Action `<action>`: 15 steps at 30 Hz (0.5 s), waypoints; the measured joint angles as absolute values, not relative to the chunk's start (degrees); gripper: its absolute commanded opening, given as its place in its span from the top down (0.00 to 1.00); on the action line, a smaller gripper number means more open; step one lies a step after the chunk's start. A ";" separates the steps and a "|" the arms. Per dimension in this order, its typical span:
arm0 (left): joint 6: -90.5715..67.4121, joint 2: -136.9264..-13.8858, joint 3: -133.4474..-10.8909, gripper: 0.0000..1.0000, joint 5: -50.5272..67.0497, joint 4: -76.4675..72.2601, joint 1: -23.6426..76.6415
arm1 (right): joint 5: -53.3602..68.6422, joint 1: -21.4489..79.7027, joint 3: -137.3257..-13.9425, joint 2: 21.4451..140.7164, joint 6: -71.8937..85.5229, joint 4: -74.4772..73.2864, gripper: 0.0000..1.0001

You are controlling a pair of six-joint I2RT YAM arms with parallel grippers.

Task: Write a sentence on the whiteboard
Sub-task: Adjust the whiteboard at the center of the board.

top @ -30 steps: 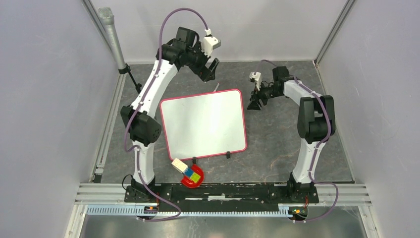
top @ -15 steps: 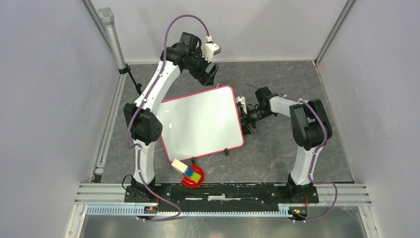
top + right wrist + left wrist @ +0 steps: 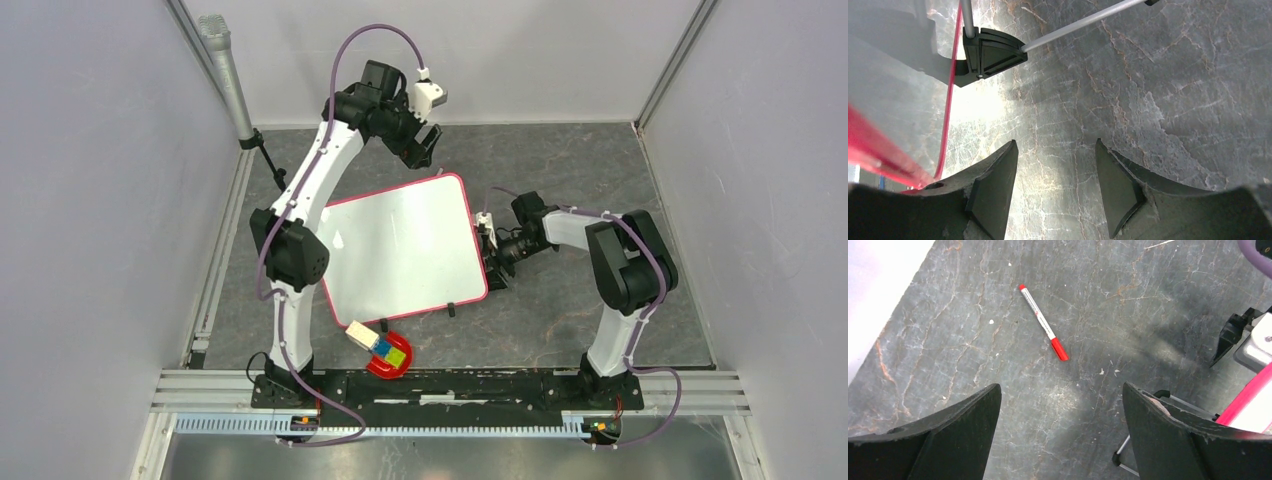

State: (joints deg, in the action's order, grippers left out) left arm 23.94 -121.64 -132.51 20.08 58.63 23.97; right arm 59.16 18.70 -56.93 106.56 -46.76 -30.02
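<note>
Listing my left claw [image 3: 1060, 390]: jaws spread wide, empty, with a red marker [image 3: 1044, 329] flat on the worktop [image 3: 1148, 300] just ahead of it. My right claw [image 3: 1055, 145]: jaws parted, nothing between them. The whiteboard [image 3: 400, 250] edge is just beside its left finger; I cannot tell if they touch.

one whiteboard [image 3: 400, 250], two black clips [image 3: 451, 311] and one red marker [image 3: 1043, 322].

No text can be read anywhere. The slim white marker pen with red cap and red end [image 3: 1043, 322], lying on the grey marbled surface [image 3: 973, 340], has a line of tiny print along its barrel, too small to make out.
</note>
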 measured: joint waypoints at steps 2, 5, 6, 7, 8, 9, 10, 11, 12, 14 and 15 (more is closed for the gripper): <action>25.28 -121.97 -133.10 0.06 20.10 58.65 23.97 | 59.46 17.78 -56.86 106.56 -47.03 -30.28 0.35; 27.22 -122.43 -133.08 0.06 20.21 59.02 23.99 | 59.40 14.55 -57.28 106.63 -48.27 -31.99 0.36; 27.79 -122.54 -132.94 0.06 20.34 59.27 23.99 | 59.09 13.32 -57.69 106.69 -48.53 -32.56 0.36; 28.29 -122.56 -132.66 0.06 20.67 59.61 23.99 | 58.24 11.68 -58.46 106.87 -48.88 -33.10 0.36; 28.80 -122.58 -132.44 0.06 21.06 59.92 23.99 | 57.74 10.66 -58.98 106.96 -49.04 -33.32 0.36; 29.04 -122.61 -132.31 0.06 21.34 60.12 23.99 | 56.95 9.61 -59.48 106.96 -49.23 -33.39 0.36; 29.41 -122.63 -132.25 0.06 21.54 60.20 24.01 | 56.21 8.51 -60.07 106.96 -49.39 -33.45 0.36; 29.76 -122.65 -132.22 0.06 21.69 60.36 24.03 | 55.66 7.81 -60.55 106.96 -49.41 -33.39 0.36; 29.91 -122.65 -132.22 0.06 21.76 60.40 24.10 | 54.89 7.25 -61.21 106.96 -49.36 -33.21 0.36; 29.91 -122.76 -132.27 0.06 21.50 60.25 24.14 | 53.93 6.76 -62.50 107.00 -49.17 -32.97 0.36; 29.87 -123.15 -132.77 0.06 20.93 60.23 24.16 | 53.87 6.46 -63.53 107.26 -49.08 -33.04 0.36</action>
